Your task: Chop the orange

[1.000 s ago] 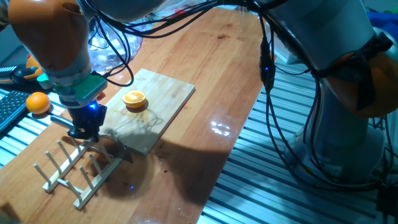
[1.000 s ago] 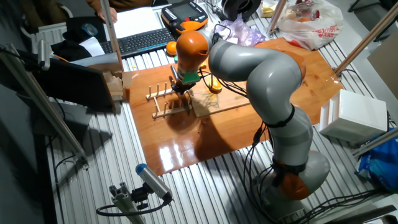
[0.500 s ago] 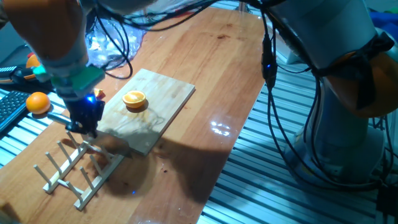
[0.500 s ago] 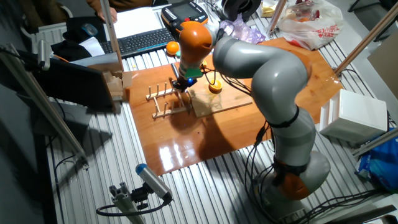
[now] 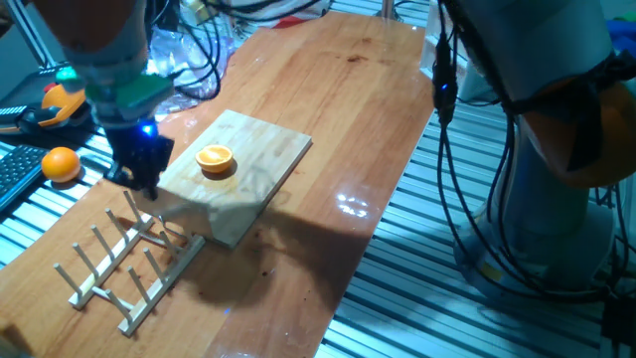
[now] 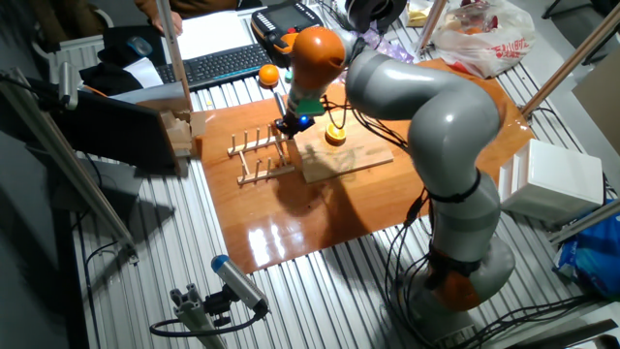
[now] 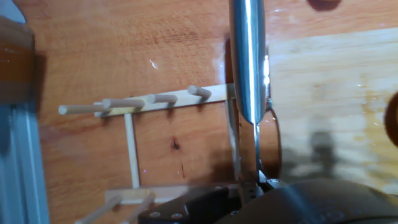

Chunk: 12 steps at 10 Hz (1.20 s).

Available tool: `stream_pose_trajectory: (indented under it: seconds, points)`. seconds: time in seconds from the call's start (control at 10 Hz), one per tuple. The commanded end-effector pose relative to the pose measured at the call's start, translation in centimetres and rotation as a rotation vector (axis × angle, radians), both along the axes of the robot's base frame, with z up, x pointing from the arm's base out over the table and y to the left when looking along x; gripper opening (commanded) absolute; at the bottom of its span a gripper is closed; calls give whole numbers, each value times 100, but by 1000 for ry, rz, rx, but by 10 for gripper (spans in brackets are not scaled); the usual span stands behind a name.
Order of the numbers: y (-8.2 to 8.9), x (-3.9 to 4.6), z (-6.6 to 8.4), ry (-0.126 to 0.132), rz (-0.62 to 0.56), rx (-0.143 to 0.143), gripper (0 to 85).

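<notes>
The half orange (image 5: 215, 159) lies cut face up on the pale wooden cutting board (image 5: 260, 159), near its middle; it also shows in the other fixed view (image 6: 335, 135). My gripper (image 5: 139, 181) hangs above the board's left corner, to the left of the half orange and apart from it. It also shows in the other fixed view (image 6: 289, 125). It is shut on a knife, whose shiny steel handle (image 7: 247, 62) runs along the board's edge (image 7: 329, 93) in the hand view.
A wooden peg rack (image 5: 127, 267) lies on the table in front of the board, below the gripper; it also shows in the hand view (image 7: 149, 99). A whole orange (image 5: 61, 163) sits at the far left by a keyboard. A plastic bag lies behind the board.
The gripper with the knife has risen off the peg rack. The half orange has not moved.
</notes>
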State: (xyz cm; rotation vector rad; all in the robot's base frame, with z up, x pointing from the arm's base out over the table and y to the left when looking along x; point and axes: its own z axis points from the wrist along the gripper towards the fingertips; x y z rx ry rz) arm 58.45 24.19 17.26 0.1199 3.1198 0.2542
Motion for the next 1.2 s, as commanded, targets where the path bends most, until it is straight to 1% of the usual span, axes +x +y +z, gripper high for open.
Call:
stream_pose_trajectory:
  seconds: [0.0,0.1,0.2,0.3,0.4,0.5,0.6,0.7,0.9,1.0,1.1]
  points:
    - [-52,6,45,5,1,10,0]
    - [-114,8,94,8,1,21,0]
    - [-196,19,148,6,10,7,0]
    - [-306,44,208,15,23,14,0]
    - [-412,63,248,12,22,8,0]
    - [-547,87,252,-9,29,-24,0]
    - [-655,110,218,-31,37,-57,0]
    - [-757,139,170,-38,36,-59,0]
    - [-1014,171,60,-33,-9,-60,0]
    - [-1121,180,43,-29,-29,-63,0]
    - [-1197,186,54,-10,-51,-56,0]
